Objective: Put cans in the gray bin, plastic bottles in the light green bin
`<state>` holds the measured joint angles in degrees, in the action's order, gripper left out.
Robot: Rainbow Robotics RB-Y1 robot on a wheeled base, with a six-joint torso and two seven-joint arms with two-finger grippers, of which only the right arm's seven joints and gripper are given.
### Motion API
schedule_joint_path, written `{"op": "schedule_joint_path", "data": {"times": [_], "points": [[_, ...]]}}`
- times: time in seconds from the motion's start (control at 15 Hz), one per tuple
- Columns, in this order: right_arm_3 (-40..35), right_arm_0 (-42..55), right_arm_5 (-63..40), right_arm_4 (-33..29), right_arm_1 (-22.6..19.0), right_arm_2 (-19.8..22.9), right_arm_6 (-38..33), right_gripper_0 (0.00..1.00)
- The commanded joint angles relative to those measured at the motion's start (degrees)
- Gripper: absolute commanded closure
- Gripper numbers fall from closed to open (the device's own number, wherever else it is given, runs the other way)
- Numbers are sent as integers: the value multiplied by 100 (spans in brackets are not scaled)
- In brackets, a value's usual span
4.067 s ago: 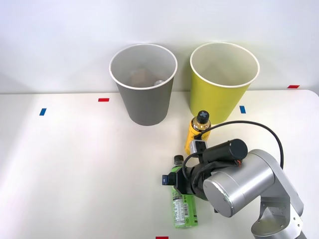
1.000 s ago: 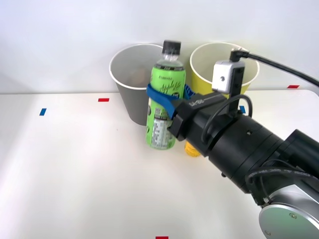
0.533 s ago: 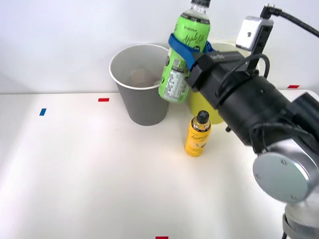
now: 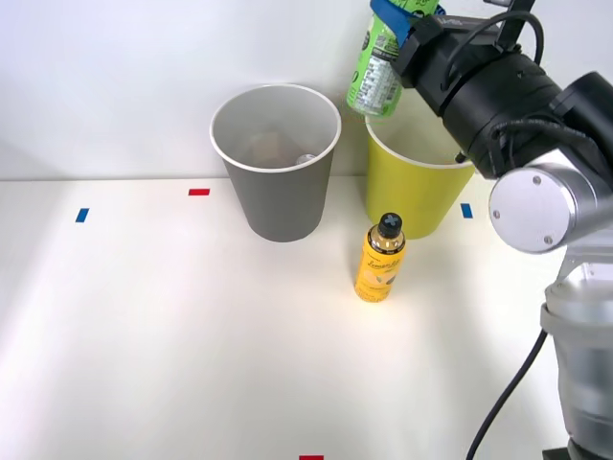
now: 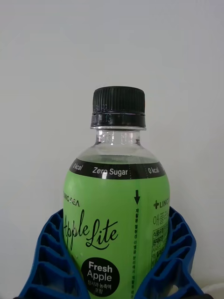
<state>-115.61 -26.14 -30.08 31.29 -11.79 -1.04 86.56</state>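
My right gripper (image 4: 397,21) is shut on a green plastic bottle (image 4: 376,72), which it holds high in the air, tilted, with its base just over the left rim of the light green bin (image 4: 418,192). In the right wrist view the blue fingers (image 5: 45,254) clasp the bottle (image 5: 116,205) on both sides below its black cap. The gray bin (image 4: 278,187) stands to the left of the green one, and something pale that I cannot identify lies inside it. A small yellow bottle (image 4: 380,261) with a black cap stands upright on the table in front of the light green bin.
Both bins stand at the back of the white table (image 4: 153,326), against a white wall. Small red tape marks (image 4: 198,192) and blue tape marks (image 4: 81,215) lie on the tabletop. The arm's thick black and silver body (image 4: 536,182) fills the right side.
The gripper has carried the green bottle up and to the right, from in front of the gray bin to above the light green bin's left rim. The yellow bottle has not moved.
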Motion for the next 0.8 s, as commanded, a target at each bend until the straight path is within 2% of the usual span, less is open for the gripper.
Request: {"op": "schedule_joint_path", "data": {"times": [0.07, 0.4, 0.8], "points": [[777, -401, 416, -9, -245, 7, 36, 100], [2113, -1104, 943, -18, -623, -10, 53, 100], [2227, -1112, 943, -141, -948, -54, 124, 97]]}}
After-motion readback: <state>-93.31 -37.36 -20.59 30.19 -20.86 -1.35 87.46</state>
